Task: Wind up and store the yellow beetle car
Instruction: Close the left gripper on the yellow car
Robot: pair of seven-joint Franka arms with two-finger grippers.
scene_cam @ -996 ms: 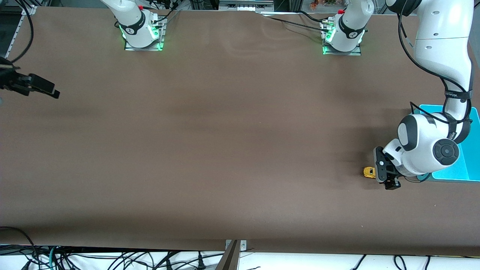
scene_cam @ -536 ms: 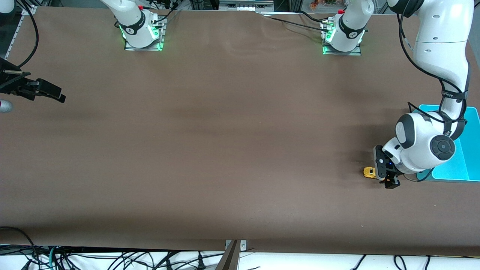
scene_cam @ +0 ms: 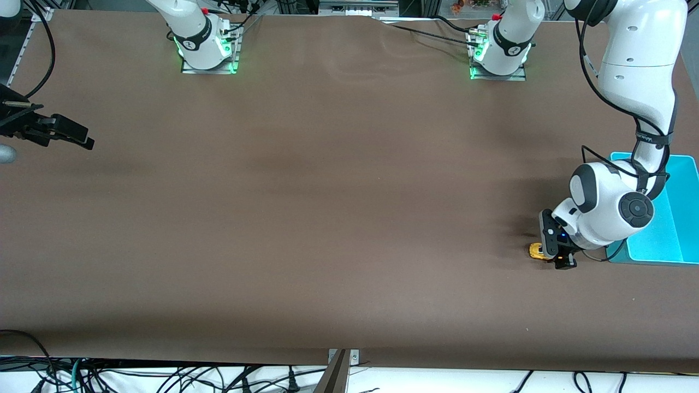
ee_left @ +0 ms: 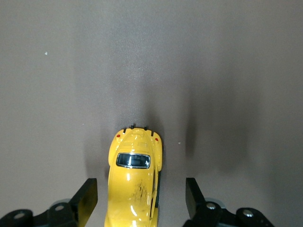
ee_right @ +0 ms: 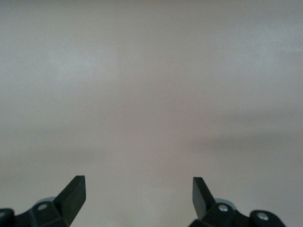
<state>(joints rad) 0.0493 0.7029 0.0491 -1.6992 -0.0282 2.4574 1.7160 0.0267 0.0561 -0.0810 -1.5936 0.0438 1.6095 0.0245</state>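
The yellow beetle car [ee_left: 135, 177] stands on its wheels on the brown table, near the left arm's end [scene_cam: 535, 251]. My left gripper [ee_left: 140, 198] is down over it and open. Its two black fingers [ee_left: 87, 196] straddle the car's body, with a narrow gap showing on each side. In the front view the left gripper [scene_cam: 541, 252] covers most of the car. My right gripper [ee_right: 138, 194] is open with nothing between its fingers. It hangs over bare table at the right arm's end [scene_cam: 82, 139].
A light blue tray [scene_cam: 666, 229] lies at the table's edge beside the left arm's hand, toward the left arm's end. The two arm bases [scene_cam: 206, 49] stand along the edge farthest from the front camera.
My left hand has slid a little toward the right arm's end, and now covers more of the car. My right gripper drifted slightly over the table's end.
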